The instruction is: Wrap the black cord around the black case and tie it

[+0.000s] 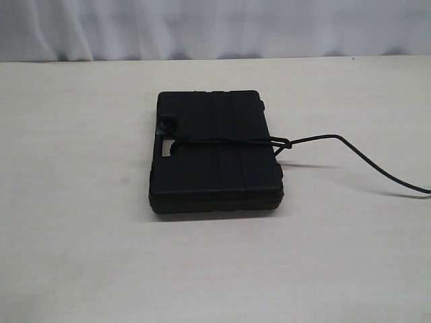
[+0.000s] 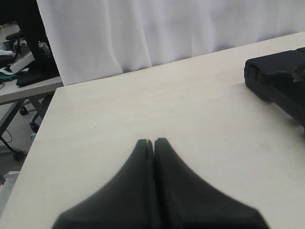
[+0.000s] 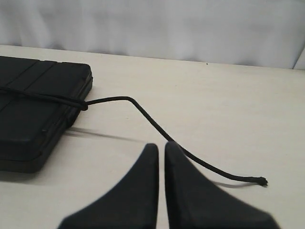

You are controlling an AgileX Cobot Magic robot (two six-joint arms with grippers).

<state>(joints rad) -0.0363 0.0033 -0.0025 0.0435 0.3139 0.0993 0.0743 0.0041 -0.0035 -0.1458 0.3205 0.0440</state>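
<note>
The black case (image 1: 215, 158) lies flat in the middle of the table. The black cord (image 1: 229, 140) runs across its top from the handle slot (image 1: 165, 149) to a knot (image 1: 286, 143) at the case's right edge, and its loose tail trails off to the right. Neither gripper shows in the exterior view. My left gripper (image 2: 153, 141) is shut and empty over bare table, well away from the case (image 2: 279, 78). My right gripper (image 3: 161, 145) is shut on nothing, and the cord's tail (image 3: 147, 117) passes just beyond its fingertips to a frayed tip (image 3: 261, 181). The case (image 3: 33, 114) lies further off.
The pale wooden table (image 1: 81, 256) stretches all round the case. A white curtain (image 1: 215, 27) hangs behind its far edge. In the left wrist view the table's side edge (image 2: 40, 138) drops off toward another desk with clutter (image 2: 19, 71).
</note>
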